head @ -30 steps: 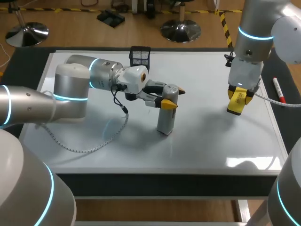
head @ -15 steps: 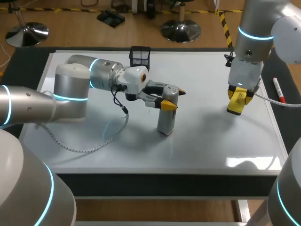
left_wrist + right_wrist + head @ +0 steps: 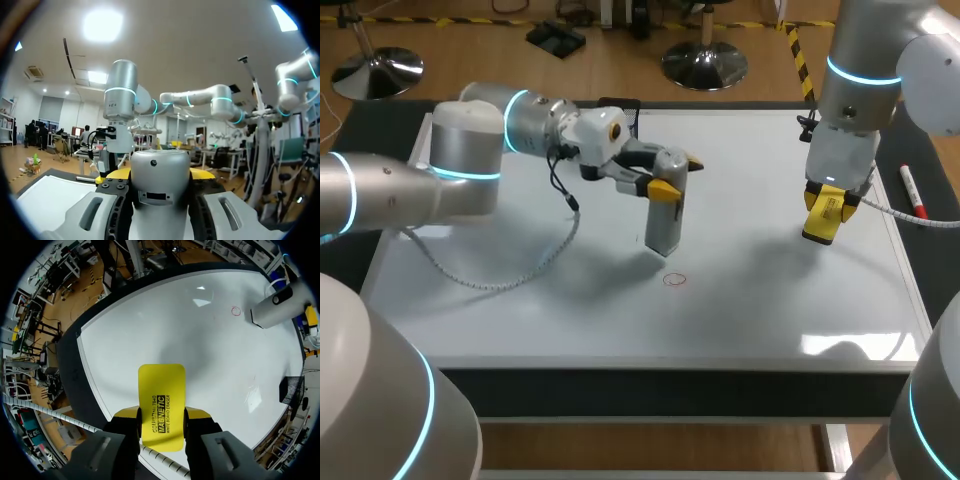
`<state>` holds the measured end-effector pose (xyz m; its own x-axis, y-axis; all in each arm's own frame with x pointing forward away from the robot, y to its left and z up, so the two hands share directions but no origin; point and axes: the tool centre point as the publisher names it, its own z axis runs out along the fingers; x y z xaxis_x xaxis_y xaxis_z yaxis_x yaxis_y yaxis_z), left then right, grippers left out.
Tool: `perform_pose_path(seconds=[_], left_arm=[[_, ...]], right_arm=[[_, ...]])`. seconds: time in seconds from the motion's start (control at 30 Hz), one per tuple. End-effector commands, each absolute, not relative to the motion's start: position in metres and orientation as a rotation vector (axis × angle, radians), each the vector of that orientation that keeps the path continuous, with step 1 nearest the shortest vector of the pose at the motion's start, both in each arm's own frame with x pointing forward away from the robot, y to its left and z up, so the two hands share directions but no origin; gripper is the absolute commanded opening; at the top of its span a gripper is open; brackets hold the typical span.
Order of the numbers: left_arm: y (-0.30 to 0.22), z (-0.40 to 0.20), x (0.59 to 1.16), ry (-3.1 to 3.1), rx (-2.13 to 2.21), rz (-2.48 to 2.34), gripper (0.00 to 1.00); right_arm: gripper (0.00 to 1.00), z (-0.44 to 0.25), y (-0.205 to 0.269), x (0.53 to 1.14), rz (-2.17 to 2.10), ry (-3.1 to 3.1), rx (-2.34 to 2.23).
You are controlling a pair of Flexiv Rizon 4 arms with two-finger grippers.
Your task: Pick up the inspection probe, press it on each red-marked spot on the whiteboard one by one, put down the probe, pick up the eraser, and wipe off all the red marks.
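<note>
The grey inspection probe point(image 3: 663, 222) hangs upright just above the whiteboard point(image 3: 520, 310), with my left gripper point(image 3: 678, 177) shut on its top end. In the left wrist view the probe's rounded body point(image 3: 160, 172) fills the gap between the fingers. A small red circle point(image 3: 674, 280) shows on the board just in front of the probe tip. Over the board's right side, my right gripper point(image 3: 825, 203) is shut on the yellow eraser point(image 3: 820, 230). In the right wrist view the eraser point(image 3: 161, 385) sticks out past the fingers, and the red circle point(image 3: 235, 311) and the probe point(image 3: 272, 310) lie far ahead.
A black mesh basket point(image 3: 618, 106) stands at the board's back edge, partly hidden behind my left arm. A red-and-white marker point(image 3: 912, 190) lies on the dark table right of the board. The left arm's cable point(image 3: 500, 280) sags to the board's left half.
My left arm has lifted the probe off the board and drawn it back and slightly left, uncovering the red circle beneath it. The right arm and eraser have not moved.
</note>
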<state>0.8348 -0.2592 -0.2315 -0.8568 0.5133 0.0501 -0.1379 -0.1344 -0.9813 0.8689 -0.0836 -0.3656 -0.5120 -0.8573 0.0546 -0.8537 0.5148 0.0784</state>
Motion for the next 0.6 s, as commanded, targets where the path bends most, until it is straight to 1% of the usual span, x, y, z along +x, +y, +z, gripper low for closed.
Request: perform_pose_path(seconds=[0.03, 0.6], left_arm=[[-0.247, -0.226, 0.850, -1.703, -0.443, 2.026, 0.00], [-0.205, -0.213, 0.889, -1.656, -0.469, 2.042, 0.00]], right_arm=[[0.00, -0.365, -0.084, 0.869, -0.059, -2.656, 1.506], [0.00, -0.365, -0.084, 0.869, -0.059, -2.656, 1.506]])
